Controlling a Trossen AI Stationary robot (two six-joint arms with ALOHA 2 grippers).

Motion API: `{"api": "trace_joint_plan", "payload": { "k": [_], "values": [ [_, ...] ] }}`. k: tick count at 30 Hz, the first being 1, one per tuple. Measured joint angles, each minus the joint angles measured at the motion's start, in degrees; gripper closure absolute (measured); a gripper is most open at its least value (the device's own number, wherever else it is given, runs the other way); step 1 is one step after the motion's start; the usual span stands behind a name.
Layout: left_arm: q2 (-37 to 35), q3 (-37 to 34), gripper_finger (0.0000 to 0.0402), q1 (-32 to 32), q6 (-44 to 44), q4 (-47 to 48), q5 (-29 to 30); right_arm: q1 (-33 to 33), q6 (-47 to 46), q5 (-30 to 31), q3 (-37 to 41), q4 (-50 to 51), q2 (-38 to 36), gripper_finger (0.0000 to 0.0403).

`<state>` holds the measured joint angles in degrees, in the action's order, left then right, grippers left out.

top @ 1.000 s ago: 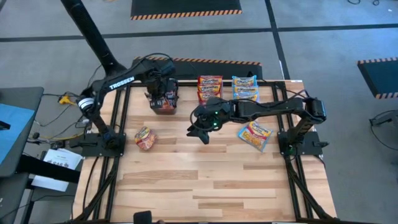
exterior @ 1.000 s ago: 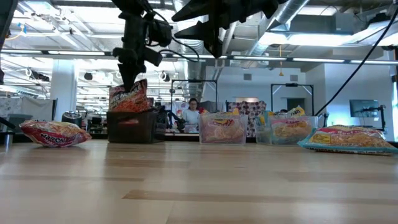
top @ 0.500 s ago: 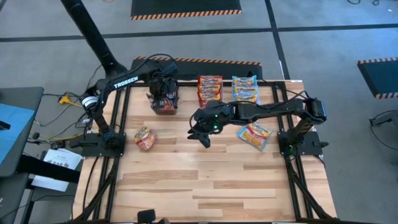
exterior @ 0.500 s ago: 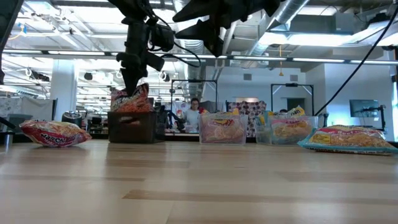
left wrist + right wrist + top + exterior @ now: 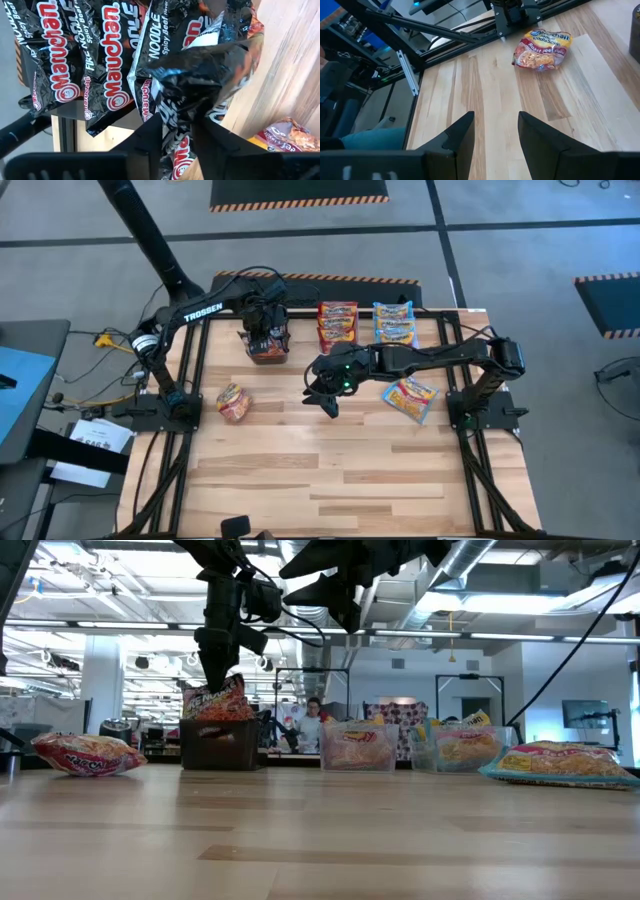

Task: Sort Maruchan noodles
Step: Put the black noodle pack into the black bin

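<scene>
A black bin [image 5: 266, 352] at the table's far left holds several dark Maruchan packets [image 5: 75, 65]. One more dark packet [image 5: 200, 85] stands crumpled on top of them, and my left gripper [image 5: 176, 145] points down over it, fingers parted on either side of its upper end. My right gripper [image 5: 322, 395] hangs open above the middle of the table with nothing between its fingers. A red packet [image 5: 234, 402] lies flat on the table's left and a light blue-yellow one [image 5: 410, 396] on its right. My left gripper comes from above, its parted fingers [image 5: 150, 137] flanking the dark packet's upper end [image 5: 175, 115]. I cannot tell whether they touch it. The packet stands tilted, its lower part resting on the packets in the black bin [image 5: 220, 745].
Two clear bins stand at the far edge: one with red-orange packets [image 5: 338, 322], one with blue-yellow packets [image 5: 394, 322]. Bare wood fills the near half of the table [image 5: 340, 480]. Black frame rails run along both table sides.
My left gripper has come down a little over the black bin with the dark packet. The packet has sunk lower and now rests on the packets in the bin.
</scene>
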<state>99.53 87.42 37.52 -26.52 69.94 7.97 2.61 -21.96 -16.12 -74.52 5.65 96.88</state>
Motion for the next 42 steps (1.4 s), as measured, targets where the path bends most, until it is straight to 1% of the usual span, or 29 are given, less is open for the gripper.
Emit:
{"api": "trace_joint_plan", "payload": {
  "k": [2,6,13,17,20,25,29,31,33,35,37,39,42],
  "values": [
    [0.0,0.0,0.0296,-0.1,0.5,0.0,0.3,0.0,0.0,0.0,0.0,0.0,0.0,0.0227],
    [0.0,0.0,0.0279,-0.4,2.7,0.1,3.0,0.0,0.0,0.0,0.0,0.0,0.0,0.0227],
    [0.0,0.0,0.0276,-0.4,3.2,0.2,2.9,0.0,0.0,0.0,0.0,0.0,0.0,0.0227],
    [0.0,0.1,0.0276,-0.4,3.7,0.4,2.9,0.0,0.0,1.1,-0.1,0.1,0.0,0.0227],
    [0.0,1.5,0.0276,-0.4,4.3,1.8,2.6,0.0,0.1,1.2,-0.1,0.4,0.0,0.0227],
    [-0.1,6.0,0.0276,-0.4,5.1,4.3,-1.5,0.0,0.2,1.2,-0.1,0.8,0.0,0.0227],
    [-0.1,9.5,0.0276,-0.4,6.4,5.5,-3.5,0.0,0.1,1.2,-0.1,0.8,0.0,0.0227],
    [-0.1,10.5,0.0276,-0.5,7.5,5.9,-7.0,0.0,0.0,1.2,-0.1,0.9,0.0,0.0227],
    [-0.1,11.3,0.0276,-0.7,8.1,7.0,-12.2,-0.1,0.0,1.2,-0.1,1.1,0.0,0.0227],
    [-0.1,11.6,0.0276,-1.4,8.2,7.4,-16.5,-0.3,0.0,1.2,-0.1,1.8,0.0,0.0227],
    [-0.1,11.6,0.0276,-2.3,8.4,7.4,-19.1,-0.5,0.1,1.2,-0.1,2.3,0.0,0.0227],
    [-0.1,11.3,0.0276,-3.7,8.4,7.2,-20.3,-0.8,0.1,1.2,-0.1,2.8,0.0,0.0227],
    [-0.1,9.4,0.0276,-5.8,8.4,6.5,-20.6,-1.0,0.7,1.2,-0.1,4.0,0.0,0.0227]
  ]
}}
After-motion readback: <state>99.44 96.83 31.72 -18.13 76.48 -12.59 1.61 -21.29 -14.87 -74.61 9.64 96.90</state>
